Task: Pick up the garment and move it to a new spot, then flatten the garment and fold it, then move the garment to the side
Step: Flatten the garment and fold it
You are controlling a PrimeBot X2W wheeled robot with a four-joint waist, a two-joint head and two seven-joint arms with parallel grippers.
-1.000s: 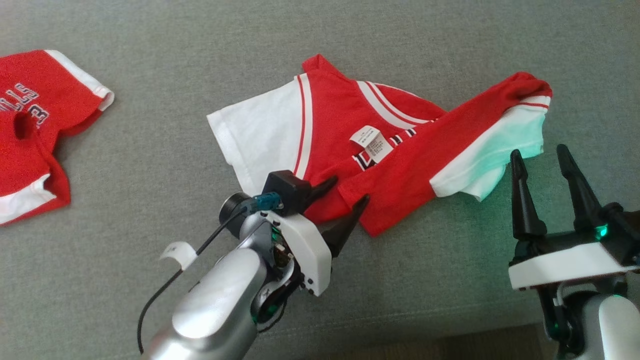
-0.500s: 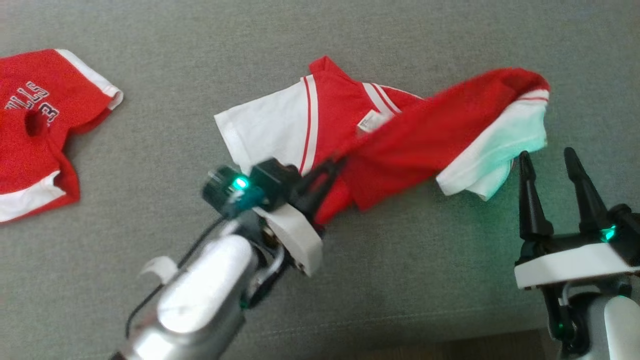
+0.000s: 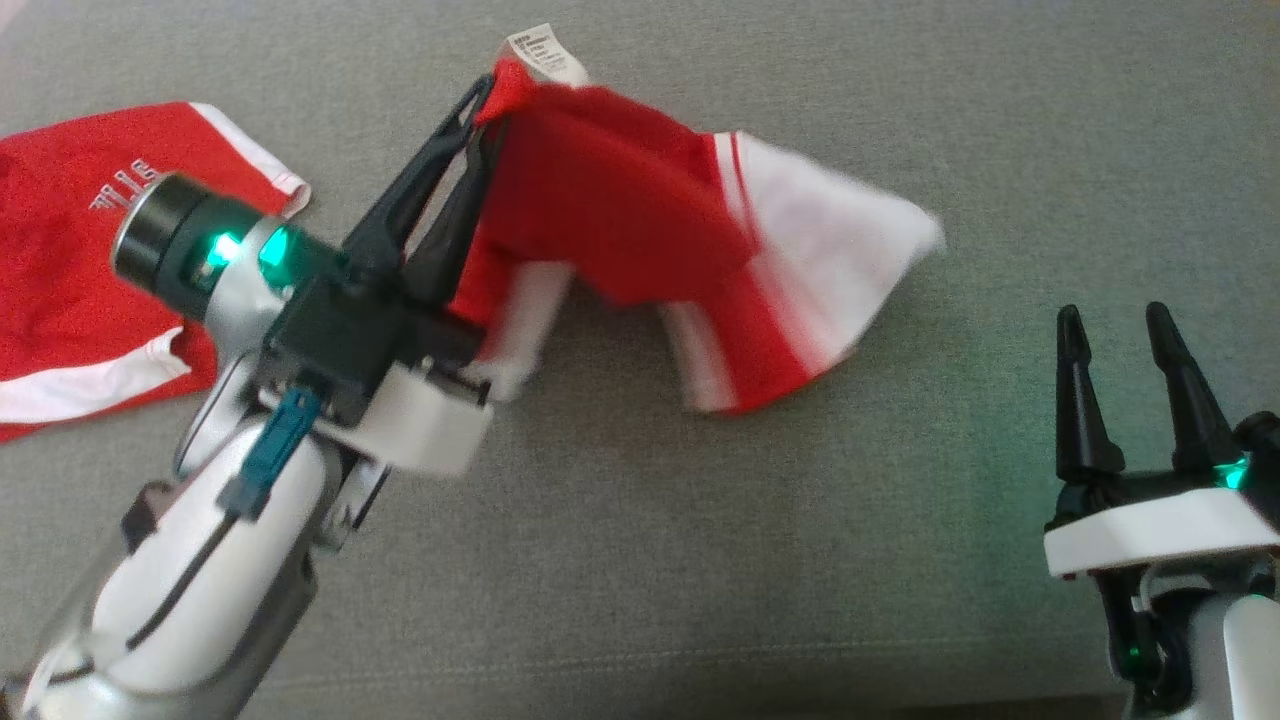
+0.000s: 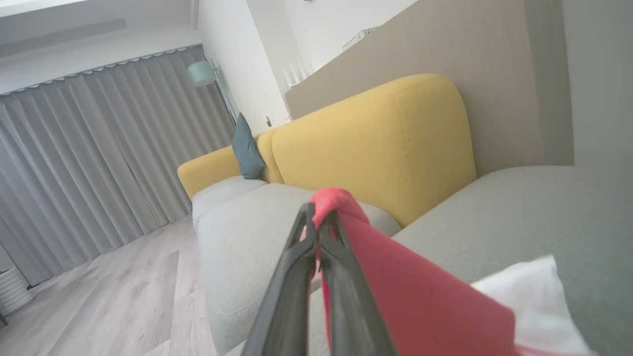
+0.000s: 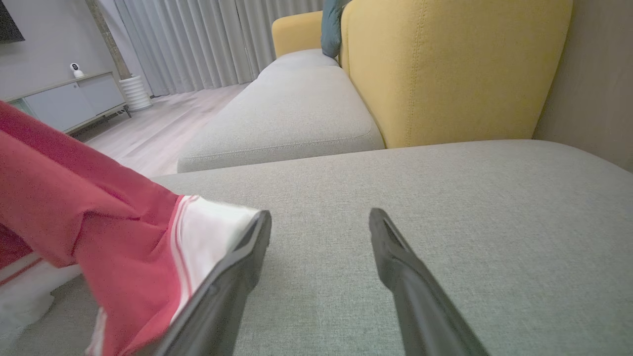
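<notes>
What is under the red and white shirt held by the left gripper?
The grey sofa cushion lies under the red and white shirt, which the left gripper pinches. The patch directly below the hanging cloth is covered, so anything there cannot be seen.

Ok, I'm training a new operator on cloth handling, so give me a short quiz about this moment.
1. Where do the left jaws pinch the garment? A: a red edge by its label; B: a white sleeve; C: nowhere.
2. True or false: the right jaws are shut on cloth.
3. Fill in: the other garment, on the grey cushion at the head view's left, is mostly ___.
Key: 1 A; 2 false, they stand open with nothing between them; 3 red.
</notes>
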